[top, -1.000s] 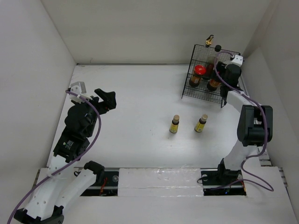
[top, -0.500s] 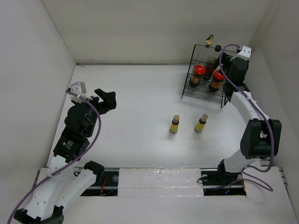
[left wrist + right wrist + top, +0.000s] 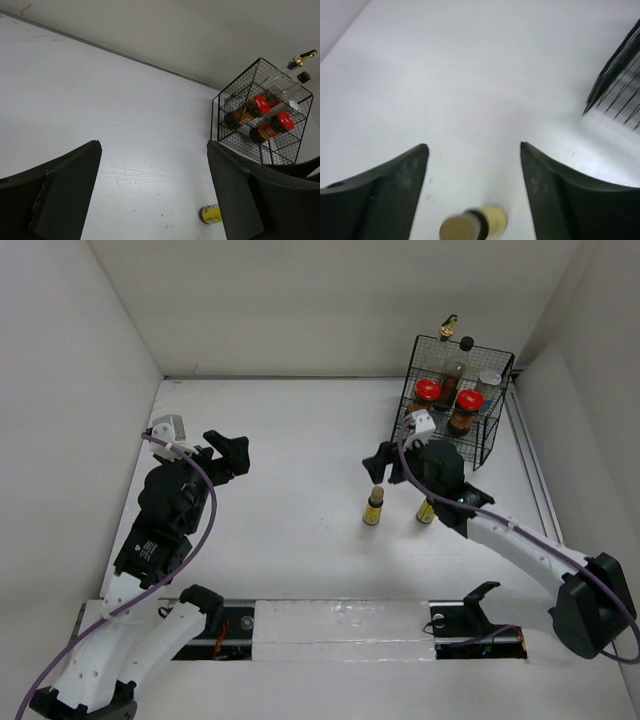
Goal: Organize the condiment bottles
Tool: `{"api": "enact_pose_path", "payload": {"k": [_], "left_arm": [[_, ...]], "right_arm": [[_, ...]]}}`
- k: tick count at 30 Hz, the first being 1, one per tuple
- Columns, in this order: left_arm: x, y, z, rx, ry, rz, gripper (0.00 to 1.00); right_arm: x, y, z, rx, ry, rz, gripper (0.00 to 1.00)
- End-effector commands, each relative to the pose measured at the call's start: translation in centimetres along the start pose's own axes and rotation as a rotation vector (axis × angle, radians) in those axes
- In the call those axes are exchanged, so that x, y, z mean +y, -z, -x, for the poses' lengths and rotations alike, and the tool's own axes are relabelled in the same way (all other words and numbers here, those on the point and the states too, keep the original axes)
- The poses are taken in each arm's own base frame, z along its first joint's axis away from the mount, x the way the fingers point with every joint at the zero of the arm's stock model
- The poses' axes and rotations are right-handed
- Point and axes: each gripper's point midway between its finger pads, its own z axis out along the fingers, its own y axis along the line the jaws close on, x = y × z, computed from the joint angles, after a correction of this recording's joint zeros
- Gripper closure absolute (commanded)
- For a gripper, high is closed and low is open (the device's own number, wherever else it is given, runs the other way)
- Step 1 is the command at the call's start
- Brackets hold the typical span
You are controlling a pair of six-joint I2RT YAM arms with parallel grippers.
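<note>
- Left gripper (image 3: 231,454): jaws apart, empty, well apart from every bottle.
- Right gripper (image 3: 383,467): jaws apart, empty, above and slightly beyond the first yellow bottle (image 3: 374,508). The bottle stands upright on the table (image 3: 290,440), long axis vertical. This arm is nearer.
- Second yellow bottle (image 3: 425,512): upright, just beside the right arm.
- Wire basket (image 3: 490,350): holds the other bottles (image 3: 428,391).

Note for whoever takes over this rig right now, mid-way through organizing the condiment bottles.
Left gripper: jaws open, empty, out on the left.
Right gripper: jaws open, empty, over the left yellow bottle.
Done: five bottles stand in the wire basket.
Left to do: both yellow bottles are on the table; the second yellow bottle sits partly behind the right arm.
</note>
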Motion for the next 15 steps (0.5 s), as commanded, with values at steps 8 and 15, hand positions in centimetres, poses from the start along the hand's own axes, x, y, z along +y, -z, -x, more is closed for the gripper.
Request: {"api": "enact_pose_path", "payload": {"k": [8, 15], "left_arm": [[-1.2, 0.3, 1.6, -0.05, 0.017, -0.053, 0.18], [-1.2, 0.3, 1.6, -0.05, 0.017, -0.053, 0.18]], "right_arm": [[3.0, 5.0, -6.5, 0.178, 0.012, 0.069, 0.07], [3.0, 4.1, -9.2, 0.254, 0.03, 0.035, 0.28]]}}
